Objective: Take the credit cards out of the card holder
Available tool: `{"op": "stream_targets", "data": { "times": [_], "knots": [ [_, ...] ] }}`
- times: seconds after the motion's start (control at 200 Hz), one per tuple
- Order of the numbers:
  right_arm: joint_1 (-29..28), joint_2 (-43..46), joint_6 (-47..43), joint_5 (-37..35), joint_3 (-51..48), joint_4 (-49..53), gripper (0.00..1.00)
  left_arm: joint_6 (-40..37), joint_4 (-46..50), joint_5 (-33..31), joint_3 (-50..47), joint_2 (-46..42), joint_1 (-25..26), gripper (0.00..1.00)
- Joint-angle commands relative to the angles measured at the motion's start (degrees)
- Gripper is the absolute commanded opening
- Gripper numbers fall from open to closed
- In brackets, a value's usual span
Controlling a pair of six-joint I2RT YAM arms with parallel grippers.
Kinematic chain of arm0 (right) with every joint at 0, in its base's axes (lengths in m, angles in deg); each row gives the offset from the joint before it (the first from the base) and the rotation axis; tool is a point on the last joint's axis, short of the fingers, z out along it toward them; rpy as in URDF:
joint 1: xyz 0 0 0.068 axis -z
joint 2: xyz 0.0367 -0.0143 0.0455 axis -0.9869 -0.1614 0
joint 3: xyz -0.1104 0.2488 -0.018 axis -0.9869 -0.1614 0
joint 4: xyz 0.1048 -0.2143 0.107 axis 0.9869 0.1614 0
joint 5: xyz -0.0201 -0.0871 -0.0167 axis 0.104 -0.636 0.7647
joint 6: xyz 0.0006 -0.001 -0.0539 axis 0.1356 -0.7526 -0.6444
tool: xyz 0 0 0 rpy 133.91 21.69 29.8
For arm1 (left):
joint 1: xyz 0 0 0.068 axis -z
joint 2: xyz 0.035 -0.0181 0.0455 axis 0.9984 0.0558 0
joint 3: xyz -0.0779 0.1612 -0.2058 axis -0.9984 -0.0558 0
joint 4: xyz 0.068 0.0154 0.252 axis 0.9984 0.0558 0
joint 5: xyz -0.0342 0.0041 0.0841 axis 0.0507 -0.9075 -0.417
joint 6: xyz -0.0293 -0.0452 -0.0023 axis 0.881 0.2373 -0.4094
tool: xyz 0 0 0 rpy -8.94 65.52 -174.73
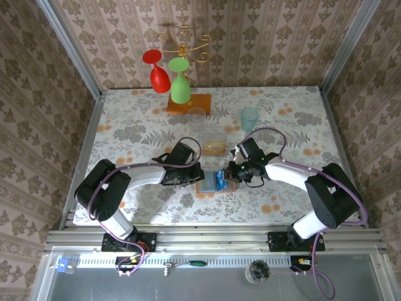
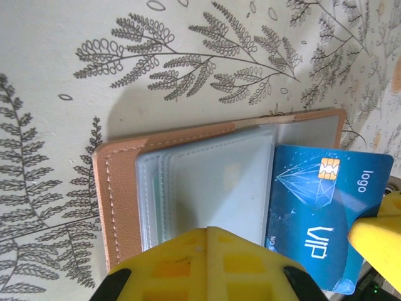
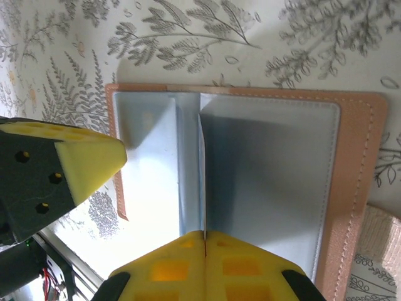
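The card holder lies open on the table between the arms, salmon-brown rim outside and grey-blue pockets inside. My left gripper is shut, its tips resting on the holder's pockets with nothing between them. A teal-blue credit card marked VIP sticks out of the holder's right side. My right gripper is shut on that card, which shows edge-on as a thin line over the open holder. In the top view both grippers, left and right, meet at the holder.
A glass rack on an orange wooden base holds a red and a green glass at the back. In front of it stand a clear glass, a teal cup and a clear box, just beyond the holder.
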Motion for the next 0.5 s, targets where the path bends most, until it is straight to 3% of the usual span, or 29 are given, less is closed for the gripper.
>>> {"op": "stream_targets", "data": {
  "times": [0.0, 0.495],
  "knots": [
    [0.26, 1.70, -5.48, -3.14, 4.17, 5.98, 0.02, 0.21, -1.13, 0.07, -0.93, -3.17, -0.90, 0.04],
    [0.62, -3.42, -32.94, -12.70, 17.08, 20.27, 0.00, -0.48, -0.46, 0.04, -7.73, -11.14, -6.77, 0.06]
  ]
}}
